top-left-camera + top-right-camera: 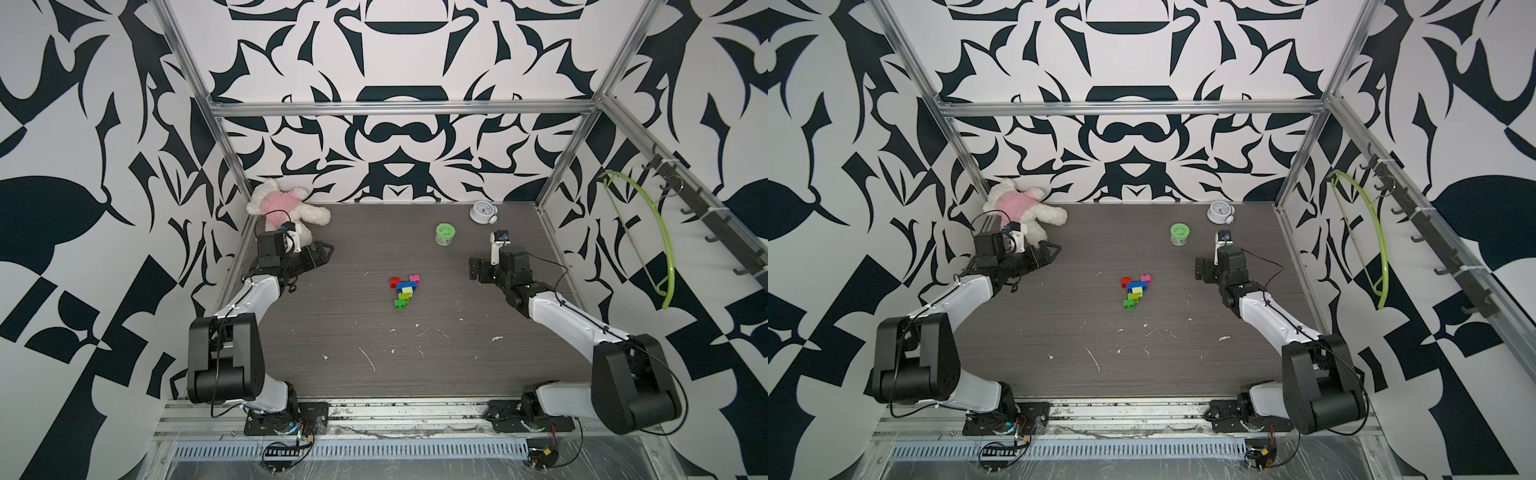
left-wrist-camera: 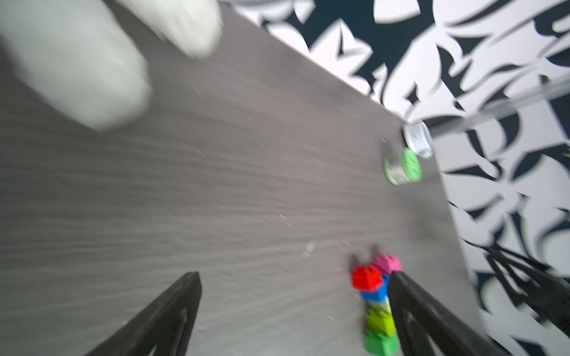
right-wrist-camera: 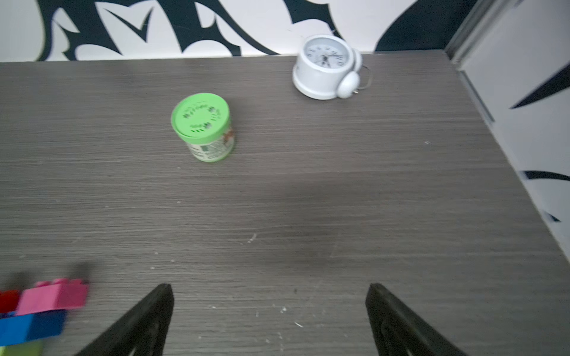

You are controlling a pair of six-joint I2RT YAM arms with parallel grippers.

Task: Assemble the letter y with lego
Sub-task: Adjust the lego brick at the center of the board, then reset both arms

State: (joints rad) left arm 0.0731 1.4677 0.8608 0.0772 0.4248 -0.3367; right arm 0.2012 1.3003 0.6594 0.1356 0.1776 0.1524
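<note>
my left gripper (image 2: 296,277) wide open, empty, right gripper (image 3: 270,288) wide open too, letter y (image 1: 404,291) flat on table (image 1: 457,353) between, touching neither

The left arm (image 1: 259,291) and the right arm (image 1: 569,316) each had smooth white shell links set between bulky, rounded black joint housings, a thin black cable (image 1: 561,270) looping along the outside, and a flat black base plate (image 1: 286,419) with small coloured wires (image 1: 301,432) beside it. A little white camera mount (image 1: 296,241) sat on each wrist (with a spot of blue on top). The left gripper (image 2: 293,274) and the right gripper (image 3: 268,286) had matte black fingers (image 2: 166,317), tapering to blunt tips, with slotted cut-outs
</note>
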